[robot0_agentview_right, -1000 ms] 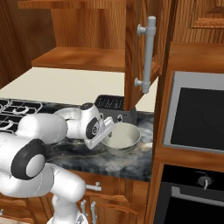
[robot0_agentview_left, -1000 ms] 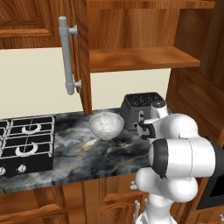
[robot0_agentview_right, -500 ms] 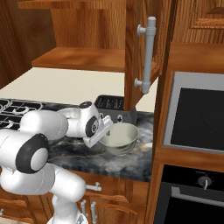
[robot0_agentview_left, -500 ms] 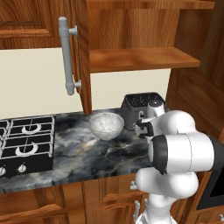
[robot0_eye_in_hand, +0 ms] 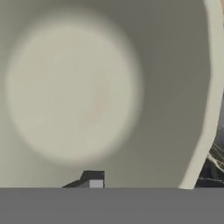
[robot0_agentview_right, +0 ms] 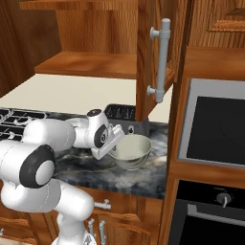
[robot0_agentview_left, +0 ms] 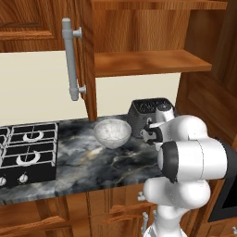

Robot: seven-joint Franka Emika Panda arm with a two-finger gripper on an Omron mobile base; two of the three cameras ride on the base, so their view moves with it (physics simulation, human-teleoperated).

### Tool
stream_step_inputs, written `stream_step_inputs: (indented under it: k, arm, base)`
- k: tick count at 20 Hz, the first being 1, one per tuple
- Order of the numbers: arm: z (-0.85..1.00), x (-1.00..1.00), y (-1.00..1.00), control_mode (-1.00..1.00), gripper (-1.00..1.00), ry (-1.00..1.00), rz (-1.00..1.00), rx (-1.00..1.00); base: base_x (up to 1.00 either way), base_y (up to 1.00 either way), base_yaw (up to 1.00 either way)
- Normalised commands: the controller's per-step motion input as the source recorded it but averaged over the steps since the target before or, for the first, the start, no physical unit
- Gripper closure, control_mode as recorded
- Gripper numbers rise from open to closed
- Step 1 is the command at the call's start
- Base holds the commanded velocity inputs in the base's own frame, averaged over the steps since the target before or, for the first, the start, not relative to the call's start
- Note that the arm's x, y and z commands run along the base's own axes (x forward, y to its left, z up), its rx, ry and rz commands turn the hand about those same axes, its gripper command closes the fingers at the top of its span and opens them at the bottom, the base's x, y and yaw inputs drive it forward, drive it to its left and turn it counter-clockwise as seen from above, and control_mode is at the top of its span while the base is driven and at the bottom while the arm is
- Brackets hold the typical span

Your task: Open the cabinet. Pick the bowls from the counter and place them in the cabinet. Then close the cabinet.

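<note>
The speckled whitish-grey bowl point(robot0_agentview_left: 112, 133) sits on the dark marble tabletop point(robot0_agentview_left: 92, 162), between the black gas hob point(robot0_agentview_left: 25, 150) and the dark toaster point(robot0_agentview_left: 147, 113), below the open wooden cabinet point(robot0_agentview_left: 148, 62). In the right base view the claw point(robot0_agentview_right: 109, 143) reaches the bowl's near rim. The hand view looks straight into the pale bowl interior, one dark fingertip point(robot0_eye_in_hand: 92, 180) inside it. Whether the claw pinches the rim cannot be told. The cabinet door point(robot0_agentview_right: 155, 57) stands swung open.

Bowl point(robot0_eye_in_hand: 87, 96) blurred, cropped (one tool point(robot0_agentview_right: 113, 147) tip visible).
</note>
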Motion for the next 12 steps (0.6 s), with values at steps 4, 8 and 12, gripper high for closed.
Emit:
stream_step_inputs:
  k: [4, 8, 12]
  arm:
    - [0.00, -0.02, -0.14, -1.00, 1.00, 0.00, 0.00, 0.01]
    - [0.00, -0.39, 0.30, -1.00, 1.00, -0.03, 0.04, -0.07]
    - [0.26, -0.39, 0.16, -1.00, 1.00, -0.08, 0.10, -0.07]
  base:
    - [0.00, 0.00, 0.00]
    - [0.00, 0.00, 0.00]
    - [0.00, 0.00, 0.00]
